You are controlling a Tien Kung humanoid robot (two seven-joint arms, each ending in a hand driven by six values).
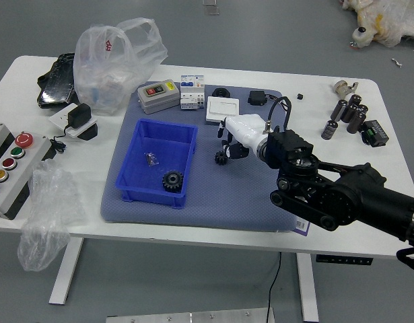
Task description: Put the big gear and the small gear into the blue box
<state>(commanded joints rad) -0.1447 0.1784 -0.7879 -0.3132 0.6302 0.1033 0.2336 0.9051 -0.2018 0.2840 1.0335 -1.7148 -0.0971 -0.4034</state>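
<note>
My right hand [228, 140] reaches in from the right over the grey mat, its white back up and its dark fingers pointing left and down. The fingers are parted, with nothing seen between them. Just below the fingertips lies the small black gear [221, 157] on the mat. The larger black gear [172, 181] sits inside the blue box [137, 195], in its lower right corner. A small silvery item [151, 159] is also in the box.
Behind the box and hand stand a grey device [158, 97], a white module [192, 92], a white square case [222, 110] and a black ring [221, 93]. A plastic bag [112, 64] is at back left, a button panel [15, 161] at far left, black cylinders [355, 114] at right.
</note>
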